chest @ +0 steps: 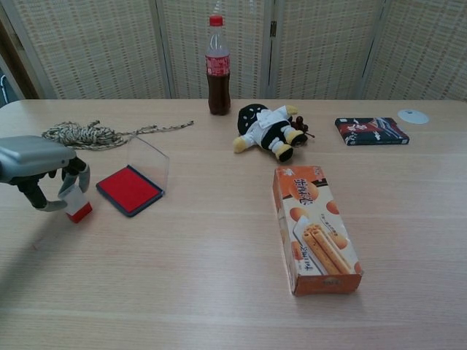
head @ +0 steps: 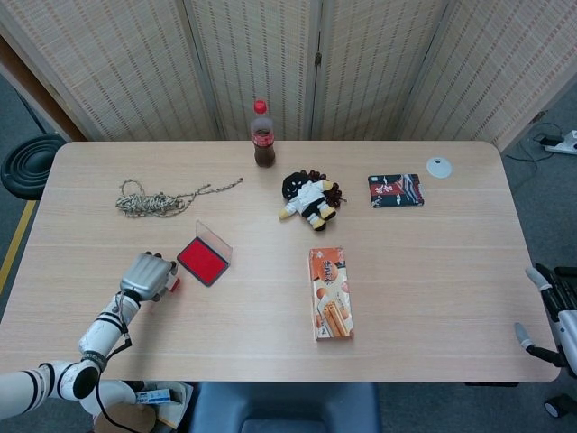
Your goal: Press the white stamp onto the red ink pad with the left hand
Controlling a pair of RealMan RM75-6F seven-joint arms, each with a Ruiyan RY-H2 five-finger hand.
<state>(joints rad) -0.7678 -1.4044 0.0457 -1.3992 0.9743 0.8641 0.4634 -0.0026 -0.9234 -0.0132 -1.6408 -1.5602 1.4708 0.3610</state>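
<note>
My left hand [chest: 36, 164] [head: 148, 275] holds the white stamp [chest: 75, 203] with its red base down, at or just above the table to the left of the red ink pad [chest: 129, 189] [head: 202, 260]. The pad lies open with its clear lid [chest: 149, 159] standing up behind it. In the head view the stamp [head: 172, 282] shows only as a bit of red at the hand's right edge. My right hand [head: 552, 311] hangs off the table's right edge, fingers apart and holding nothing.
A coil of rope [chest: 84, 134] lies behind the left hand. A cola bottle [chest: 216, 67], a plush doll [chest: 268, 130], a dark packet [chest: 371, 130] and a white disc [chest: 413, 116] sit at the back. An orange snack box [chest: 314, 227] lies at centre right.
</note>
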